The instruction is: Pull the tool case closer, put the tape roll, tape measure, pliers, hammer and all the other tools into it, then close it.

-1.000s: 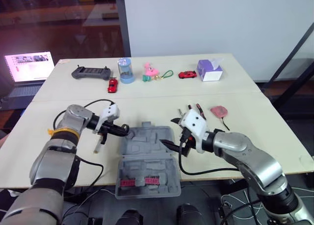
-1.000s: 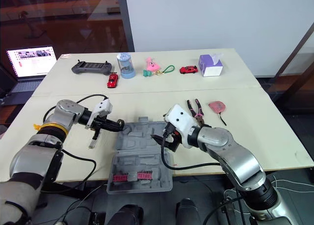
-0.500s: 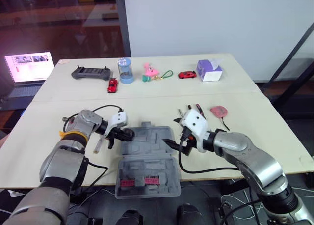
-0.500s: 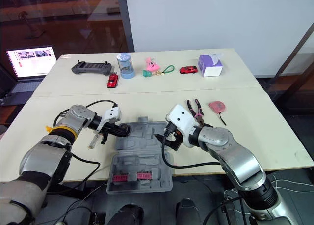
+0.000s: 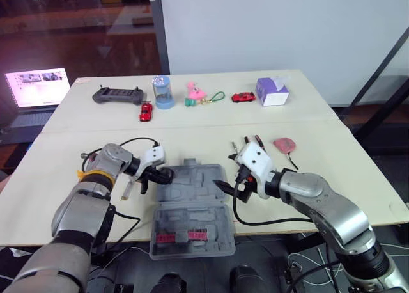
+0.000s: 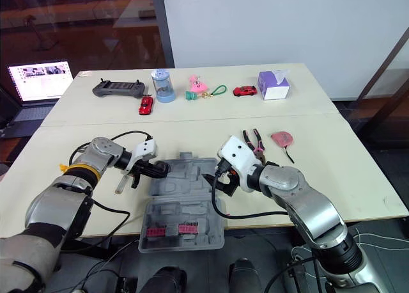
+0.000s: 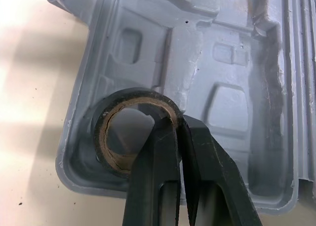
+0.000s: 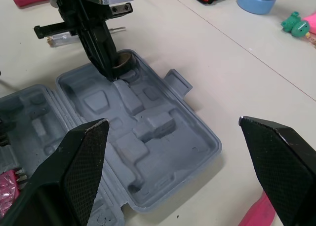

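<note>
The left tool (image 5: pixel 165 174) reaches into the far left corner of the open tool case (image 5: pixel 192 210), right tool (image 5: pixel 224 186) alongside.

A: what's at the far end of the worktop (image 5: pixel 192 132)?
B: one row, robot's left to right: dark game controller (image 5: pixel 118 95), blue canister (image 5: pixel 163 91), pink toy (image 5: pixel 193 93) with a teal part, green cord loop (image 5: pixel 219 96), small red car (image 5: pixel 243 97), purple tissue box (image 5: pixel 273 91).
A: second car?
B: yes, red toy car (image 5: pixel 147 111), just nearside of the row, between controller and canister.
A: off the worktop?
B: open laptop (image 5: pixel 39 88), screen lit, off the far left corner.
</note>
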